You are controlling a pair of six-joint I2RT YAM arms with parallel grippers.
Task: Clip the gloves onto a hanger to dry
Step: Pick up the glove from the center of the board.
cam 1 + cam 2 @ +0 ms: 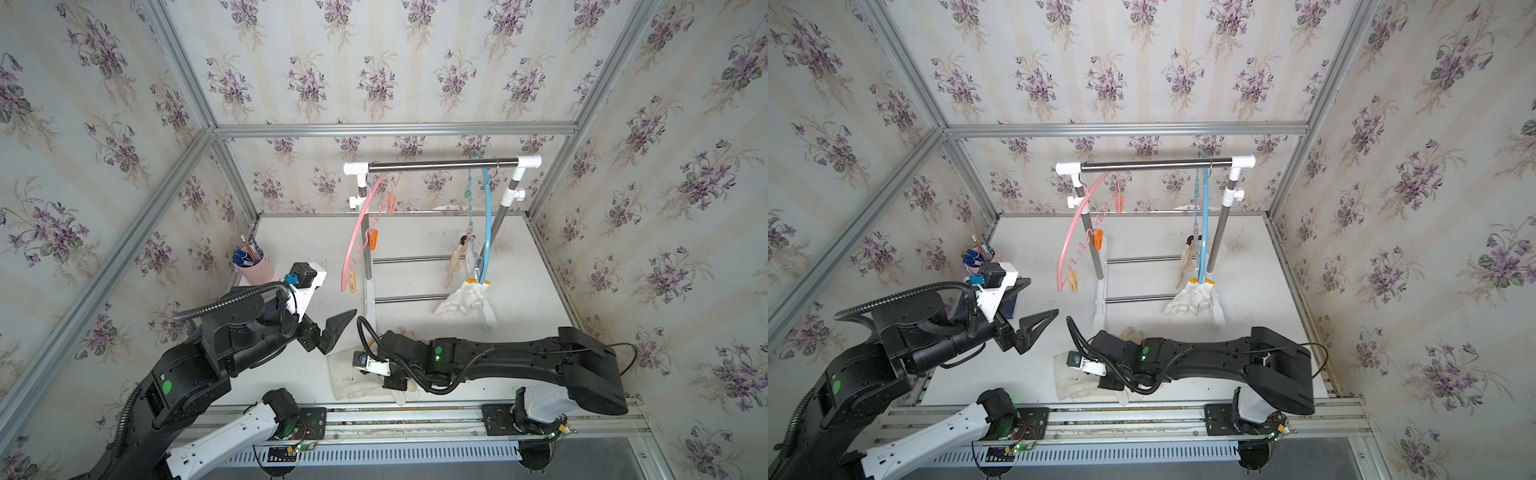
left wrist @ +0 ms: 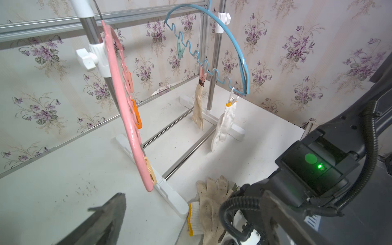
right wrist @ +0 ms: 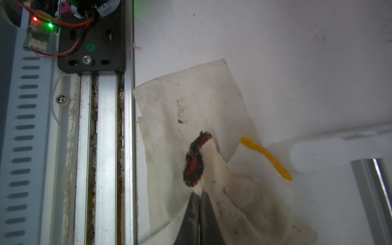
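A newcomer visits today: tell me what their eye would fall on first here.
The curved blue plastic hanger on the steel drying rack at the back of the white table holds a white yellow-cuffed knitted glove and a beige knitted glove. Near the front rail, the right tool is shut on a dirty dark-cuffed knitted glove.

Beige glove (image 2: 198, 108), white yellow-cuffed glove (image 2: 224, 118) hang clipped to blue hanger (image 2: 244, 70); dark-cuffed knitted glove (image 3: 214, 163) bunched atop flat canvas glove (image 3: 191, 95) on worktop (image 3: 275, 42).

The right arm (image 1: 519, 357) hides most of the gloves (image 1: 343, 376) beneath it.
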